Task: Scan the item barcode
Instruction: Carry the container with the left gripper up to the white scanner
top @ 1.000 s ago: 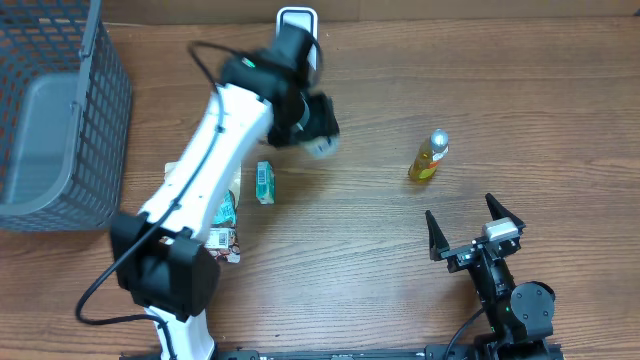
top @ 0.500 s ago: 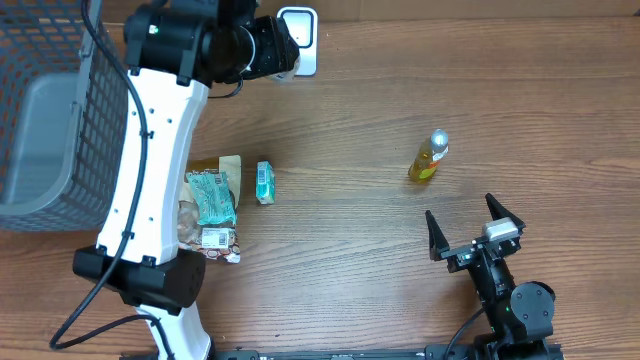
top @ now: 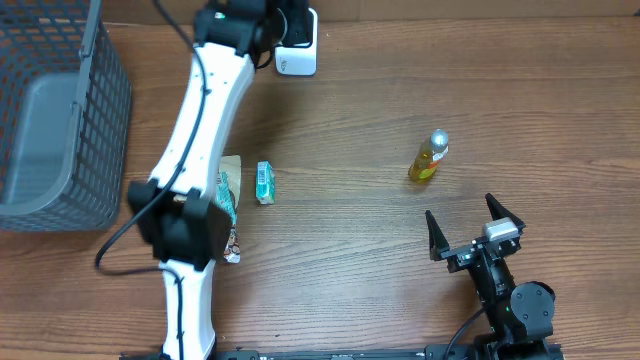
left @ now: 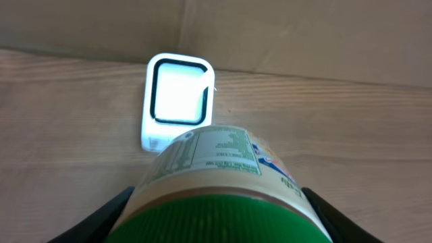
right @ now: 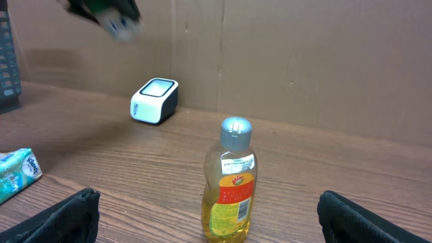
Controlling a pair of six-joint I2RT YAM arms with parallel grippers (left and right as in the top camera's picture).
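Observation:
My left gripper is shut on a jar with a green lid and a pale printed label. The black fingers press on both of its sides. The jar hangs at the back of the table just in front of the white scanner, whose window faces up. From overhead the left gripper is over the scanner. My right gripper rests open at the front right, nothing in it. A yellow bottle stands ahead of it.
A grey mesh basket fills the back left corner. A green tissue pack and snack packets lie left of centre, beside the left arm. The yellow bottle stands right of centre. A cardboard wall backs the table.
The left arm has swung from mid-table to the back edge, carrying the jar to the scanner. The right arm has not moved.

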